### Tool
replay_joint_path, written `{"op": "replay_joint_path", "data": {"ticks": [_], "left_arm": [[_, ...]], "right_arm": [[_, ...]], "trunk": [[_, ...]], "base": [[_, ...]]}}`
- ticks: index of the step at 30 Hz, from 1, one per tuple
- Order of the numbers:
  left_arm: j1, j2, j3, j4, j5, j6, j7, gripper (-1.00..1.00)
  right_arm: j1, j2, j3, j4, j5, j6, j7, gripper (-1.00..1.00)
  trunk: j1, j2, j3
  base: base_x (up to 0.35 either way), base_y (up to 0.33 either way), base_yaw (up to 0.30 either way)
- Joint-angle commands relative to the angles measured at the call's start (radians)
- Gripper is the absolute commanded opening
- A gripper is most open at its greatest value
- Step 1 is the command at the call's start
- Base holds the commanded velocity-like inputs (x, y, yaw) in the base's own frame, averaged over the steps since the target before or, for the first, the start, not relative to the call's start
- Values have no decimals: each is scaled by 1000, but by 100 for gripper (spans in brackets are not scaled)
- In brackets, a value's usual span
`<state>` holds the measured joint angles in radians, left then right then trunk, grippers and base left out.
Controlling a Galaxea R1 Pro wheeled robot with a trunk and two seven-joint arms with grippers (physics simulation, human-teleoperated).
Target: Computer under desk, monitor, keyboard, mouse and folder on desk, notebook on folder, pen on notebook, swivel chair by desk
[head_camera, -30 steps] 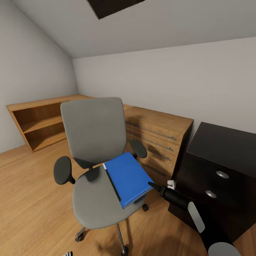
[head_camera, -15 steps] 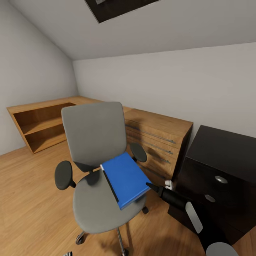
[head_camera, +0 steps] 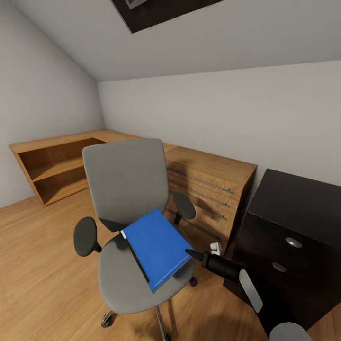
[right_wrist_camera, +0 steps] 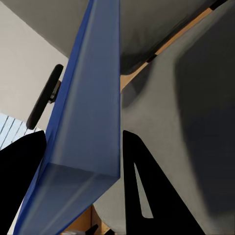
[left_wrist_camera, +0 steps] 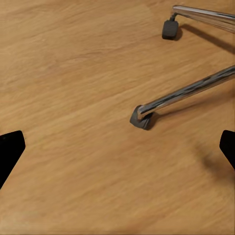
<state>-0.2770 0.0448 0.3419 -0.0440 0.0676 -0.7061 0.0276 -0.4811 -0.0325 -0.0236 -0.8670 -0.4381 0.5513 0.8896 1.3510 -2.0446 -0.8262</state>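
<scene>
A warm wooden floor (head_camera: 42, 265) is stretching across a bedroom with pale grey walls and a sloping ceiling, where a dark opening (head_camera: 161, 12) is showing overhead. A low light-wood open shelf unit (head_camera: 54, 166) is running along the left wall, meeting a light-wood dresser (head_camera: 208, 189) with long metal handles against the back wall. Just beside the dresser, a dark drawer unit (head_camera: 293, 227) with round metal knobs is standing at the right.

The swivel chair (head_camera: 128, 184) is standing on the floor in front of the dresser, showing grey padding, black armrests and chrome legs. The folder (head_camera: 156, 246) is held up above its seat, tilted, with one corner jutting past the seat's right edge; it is bright blue, flat and rectangular, with a black edge showing along its left side.

The right hand (head_camera: 192, 254) is reaching in at that jutting corner. In the right wrist view its black fingers (right_wrist_camera: 139, 191) are sitting on either side of the folder's (right_wrist_camera: 90, 122) blue edge, grasping it.

In the left wrist view the left hand (left_wrist_camera: 117, 147) is hanging released, fingertips spread wide over bare floor (left_wrist_camera: 73, 73), near a chrome leg (left_wrist_camera: 188, 93) and caster of the chair.
</scene>
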Motion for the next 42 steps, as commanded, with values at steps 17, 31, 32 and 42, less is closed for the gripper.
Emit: {"op": "replay_joint_path", "data": {"ticks": [17,31,32,42], "left_arm": [[-1,6,-7,13,9,-3,3,100],[-1,16,-5,13,10,3,4,100],[-1,17,-4,13,10,4,4,100],[-1,10,-1,13,19,-25,24,100]], "right_arm": [[-1,-1,4,0,-4,6,-1,-100],[-1,-1,-3,0,-9,11,-1,-100],[-1,-1,-4,0,-9,11,-1,-100],[-1,-3,-4,-1,-8,8,0,-100]], "trunk": [[0,0,-1],[0,0,-1],[0,0,-1],[0,0,-1]], "base": [[-154,0,0],[-93,-18,0],[-3,-1,0],[-1,0,0]]}}
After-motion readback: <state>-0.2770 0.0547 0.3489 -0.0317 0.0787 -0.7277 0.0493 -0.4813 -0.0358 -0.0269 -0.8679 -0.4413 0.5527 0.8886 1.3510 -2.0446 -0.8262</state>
